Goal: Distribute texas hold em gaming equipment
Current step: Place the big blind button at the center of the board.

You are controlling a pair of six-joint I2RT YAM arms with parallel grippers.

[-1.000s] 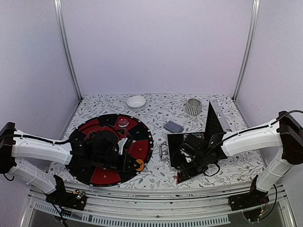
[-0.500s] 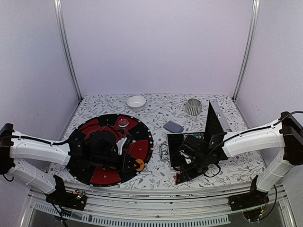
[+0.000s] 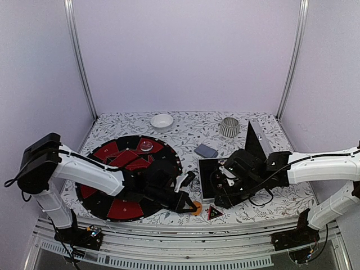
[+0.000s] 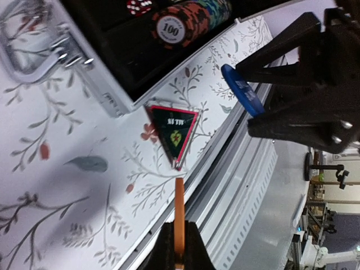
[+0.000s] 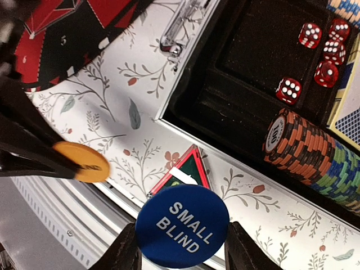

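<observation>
Left arm has swung way over to the right since a second ago, off the round board [image 3: 121,208] and toward the front edge of the surface [image 3: 185,132]. The orange disc [image 3: 197,208] that was sitting at the board's rim has come along with it. Right arm has lifted higher and stretched out flatter too. Right now the left tool [image 4: 179,243] is pinching that orange disc by its edge. From the left wrist the disc shows edge-on, its far end just short of the tip of the red triangle marker [image 4: 174,130], and I can't tell if it touches the surface. The right tool [image 5: 183,239] is clamped on a blue disc [image 5: 183,226] that reads SMALL BLIND, one finger on each side, held just in front of the same marker. In the right wrist view the orange disc sits up and to the left of the blue one, close but not touching. The marker lies flat on the surface, just outside the front wall of the open case [image 3: 207,171]. Inside the case there's a stack of striped chips [image 5: 315,154] lying on its side and a few red dice [image 5: 315,56] in the next compartment. Further back a deck of cards [image 3: 206,150] lies on the surface between the case and the ribbed cup [image 3: 229,127], and a white bowl [image 3: 162,121] sits at the back.
</observation>
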